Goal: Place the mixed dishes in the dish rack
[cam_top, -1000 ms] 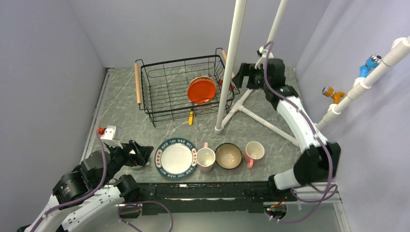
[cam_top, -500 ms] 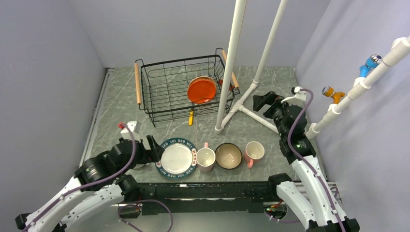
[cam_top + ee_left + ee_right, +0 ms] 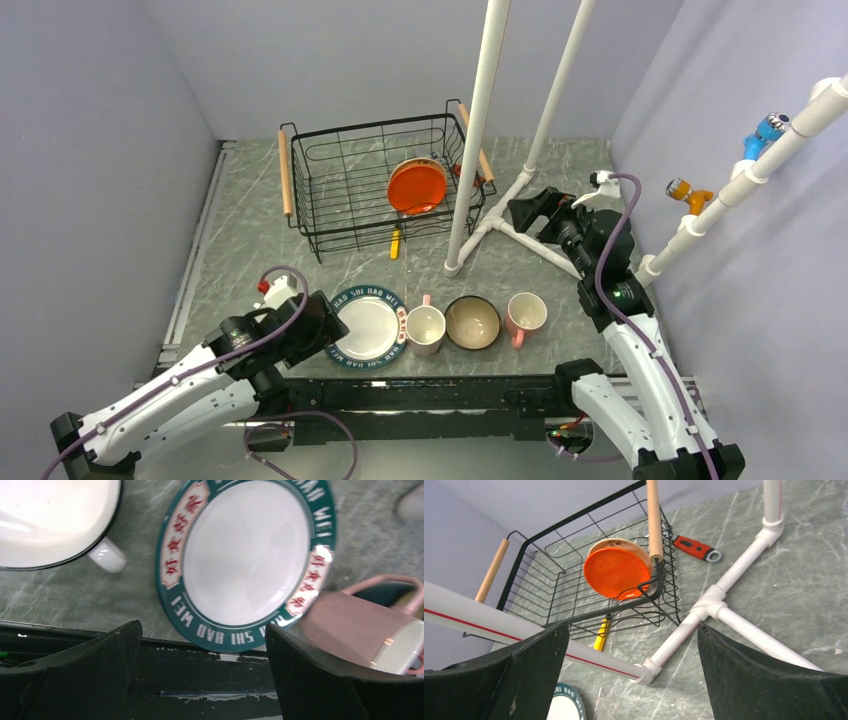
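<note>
The dish rack (image 3: 368, 128) (image 3: 526, 555) stands at the back of the table, and the cream dish with the orange-red underside (image 3: 417, 186) (image 3: 618, 571) leans inside it at its right end. Along the front edge lie the big plate (image 3: 365, 326) (image 3: 247, 555), a pink mug (image 3: 425, 329) (image 3: 360, 630), the tan-inside bowl (image 3: 472, 322) and a second pink mug (image 3: 526, 314). The white cup (image 3: 50, 515) shows only in the left wrist view, left of the plate. My left gripper (image 3: 325, 322) (image 3: 202, 645) hovers open at the plate's near-left rim. My right gripper (image 3: 528, 208) (image 3: 631, 630) hangs open, right of the rack.
White pipe posts (image 3: 478, 130) rise from a floor joint (image 3: 714, 597) between rack and right arm. A yellow tool (image 3: 396, 243) (image 3: 601, 634) lies at the rack's front, a red-handled tool (image 3: 694, 547) at its right end. The black front rail (image 3: 210, 680) sits under the left gripper.
My left arm has come down at the plate's left rim. My right arm has drawn back from the rack's right end toward the right side.
</note>
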